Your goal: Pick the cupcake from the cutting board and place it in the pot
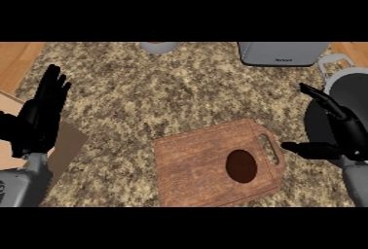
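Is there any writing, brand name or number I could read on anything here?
Grey appliance: a small dark mark low on its front, too small to read.
No text shows on the cutting board, the pot or the counter.

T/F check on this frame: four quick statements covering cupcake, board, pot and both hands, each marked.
1. The cupcake lies on the cutting board. True.
2. The right hand is curled round the cupcake. False: it is open, right of the board, holding nothing.
3. The pot stands at the view's left edge. False: it is at the right edge, behind the right hand.
4. The left hand is open, fingers up, near the left edge. True.
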`<state>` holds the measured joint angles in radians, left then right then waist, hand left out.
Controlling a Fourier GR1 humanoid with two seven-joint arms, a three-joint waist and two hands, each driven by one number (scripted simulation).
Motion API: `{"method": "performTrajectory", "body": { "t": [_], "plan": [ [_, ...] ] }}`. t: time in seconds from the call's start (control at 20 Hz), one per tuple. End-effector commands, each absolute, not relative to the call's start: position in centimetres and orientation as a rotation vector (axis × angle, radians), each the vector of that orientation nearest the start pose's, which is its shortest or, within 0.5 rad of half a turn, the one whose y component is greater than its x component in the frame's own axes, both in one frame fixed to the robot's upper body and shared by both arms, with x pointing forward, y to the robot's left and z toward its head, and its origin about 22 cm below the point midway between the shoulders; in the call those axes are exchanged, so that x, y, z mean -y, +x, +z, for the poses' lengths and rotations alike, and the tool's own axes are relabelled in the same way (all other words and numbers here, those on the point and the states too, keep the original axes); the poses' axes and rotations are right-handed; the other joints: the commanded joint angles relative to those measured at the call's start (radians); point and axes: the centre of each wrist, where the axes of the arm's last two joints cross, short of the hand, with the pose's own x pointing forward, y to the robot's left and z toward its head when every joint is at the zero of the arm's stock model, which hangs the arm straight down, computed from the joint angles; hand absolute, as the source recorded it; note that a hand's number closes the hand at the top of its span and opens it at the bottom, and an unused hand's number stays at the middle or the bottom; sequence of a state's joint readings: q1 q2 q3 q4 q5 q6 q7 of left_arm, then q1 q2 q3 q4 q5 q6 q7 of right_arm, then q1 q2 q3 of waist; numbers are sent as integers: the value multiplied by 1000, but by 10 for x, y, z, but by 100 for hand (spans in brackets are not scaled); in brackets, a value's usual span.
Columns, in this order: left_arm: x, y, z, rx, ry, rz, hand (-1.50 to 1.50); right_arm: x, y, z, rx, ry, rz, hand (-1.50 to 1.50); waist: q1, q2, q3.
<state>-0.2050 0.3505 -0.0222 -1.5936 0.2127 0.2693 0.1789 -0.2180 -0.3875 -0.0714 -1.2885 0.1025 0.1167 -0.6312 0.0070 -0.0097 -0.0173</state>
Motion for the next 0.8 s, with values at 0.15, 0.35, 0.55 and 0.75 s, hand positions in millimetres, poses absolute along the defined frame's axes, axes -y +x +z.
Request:
{"method": "performTrajectory", "body": {
  "t": [0.15,0.35,0.55,0.75],
  "plan": [
    [-279,287,91,1610,201,71,0,329,292,66,1774,-190,889,-150,-8,6,16],
    [-286,283,89,1598,188,65,0,306,282,87,1576,-201,1147,-150,-13,1,14],
    [-271,286,82,1619,208,65,0,271,276,85,1442,-237,1296,-150,-9,7,16],
    [-276,279,89,1605,196,59,0,219,261,95,1326,-250,1380,-150,-5,4,16]
  ]
}}
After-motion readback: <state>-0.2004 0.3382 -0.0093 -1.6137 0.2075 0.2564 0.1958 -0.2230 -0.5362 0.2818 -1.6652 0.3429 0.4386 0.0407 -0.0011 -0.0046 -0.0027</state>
